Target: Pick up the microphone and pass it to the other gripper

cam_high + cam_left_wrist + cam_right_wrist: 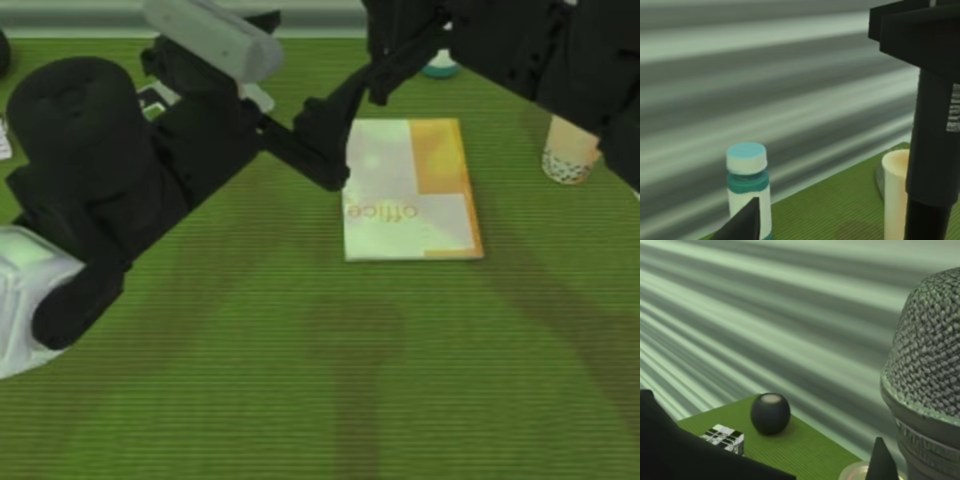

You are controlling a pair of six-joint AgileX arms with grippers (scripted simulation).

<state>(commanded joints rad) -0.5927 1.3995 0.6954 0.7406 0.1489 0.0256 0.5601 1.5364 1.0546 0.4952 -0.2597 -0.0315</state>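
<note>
Handover above the booklet's (415, 190) far left corner: the left gripper (333, 170) and right gripper (366, 90) are brought together, the microphone (927, 365) raised between them, its mesh head close to the right wrist camera. Whether either gripper is clamped cannot be told — a firm hold should be confirmed before release. Open green table lies toward the near edge; the bottle (440, 68) and cup (570, 160) crowd the far side.
</note>
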